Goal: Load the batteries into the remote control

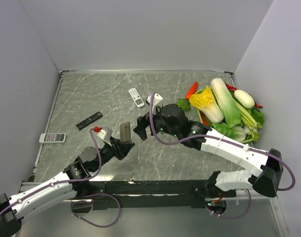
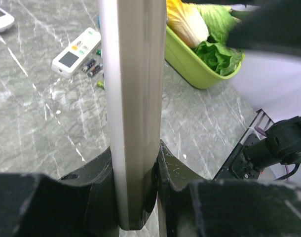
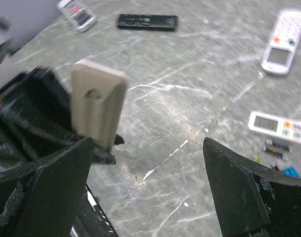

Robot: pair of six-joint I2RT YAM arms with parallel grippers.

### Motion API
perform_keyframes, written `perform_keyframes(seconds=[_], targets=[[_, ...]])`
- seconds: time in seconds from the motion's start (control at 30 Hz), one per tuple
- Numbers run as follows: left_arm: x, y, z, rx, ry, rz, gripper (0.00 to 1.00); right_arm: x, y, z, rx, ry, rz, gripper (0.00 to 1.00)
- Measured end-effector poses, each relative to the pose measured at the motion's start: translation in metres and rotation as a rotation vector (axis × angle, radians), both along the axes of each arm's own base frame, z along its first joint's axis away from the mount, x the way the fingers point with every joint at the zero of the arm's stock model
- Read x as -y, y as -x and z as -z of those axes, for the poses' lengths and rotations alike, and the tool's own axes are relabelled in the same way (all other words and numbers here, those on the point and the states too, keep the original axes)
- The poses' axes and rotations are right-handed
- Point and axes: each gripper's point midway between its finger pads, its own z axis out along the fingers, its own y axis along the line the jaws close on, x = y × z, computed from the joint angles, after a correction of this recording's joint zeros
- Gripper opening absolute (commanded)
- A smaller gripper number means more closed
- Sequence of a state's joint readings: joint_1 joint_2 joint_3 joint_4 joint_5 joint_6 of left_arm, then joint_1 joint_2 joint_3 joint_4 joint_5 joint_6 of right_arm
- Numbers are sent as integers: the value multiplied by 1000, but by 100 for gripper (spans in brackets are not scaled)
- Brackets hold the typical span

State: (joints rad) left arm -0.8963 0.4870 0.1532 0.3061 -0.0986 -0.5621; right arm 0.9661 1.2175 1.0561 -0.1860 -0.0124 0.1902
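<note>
The remote control [image 1: 124, 131] stands upright above the table, my left gripper [image 1: 122, 146] shut on its lower end. In the left wrist view its grey-beige edge [image 2: 135, 89] rises between the two black fingers [image 2: 170, 168]. Its plain back [image 3: 98, 103] faces my right gripper [image 3: 148, 143], which is open with nothing between its fingers, just right of the remote control [image 1: 142, 126]. The batteries [image 2: 93, 67] lie loose on the table beside a white display remote [image 2: 75, 52]. In the right wrist view the batteries [image 3: 278, 148] lie at the right edge. In the top view the right arm hides them.
A green basket [image 2: 190, 64] of vegetables [image 1: 224, 103] sits at the right. A long white remote [image 1: 136, 97] lies at the back, a black remote [image 1: 89, 120] and a grey-white remote [image 1: 53, 138] at the left. Walls close off the left, back and right.
</note>
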Motion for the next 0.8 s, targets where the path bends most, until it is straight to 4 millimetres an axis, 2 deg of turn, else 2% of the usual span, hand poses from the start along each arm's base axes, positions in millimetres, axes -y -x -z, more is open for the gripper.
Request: perform_keyframes(seconds=[0.1,0.23,0.53,0.8], targets=[[0,-1,-4,26,7,1,1,-1,-8,-10,-48,-26,79,95],[0,-1,1,40,1,1,1,-6,-9,-19,-100,-82,121,90],[2,-1,4,39,-8,9,1,-26,-5,2,-179,-58,141,85],[3,0,4,39,-8,18,1,-33,-5,-1,-171,-58,139,83]])
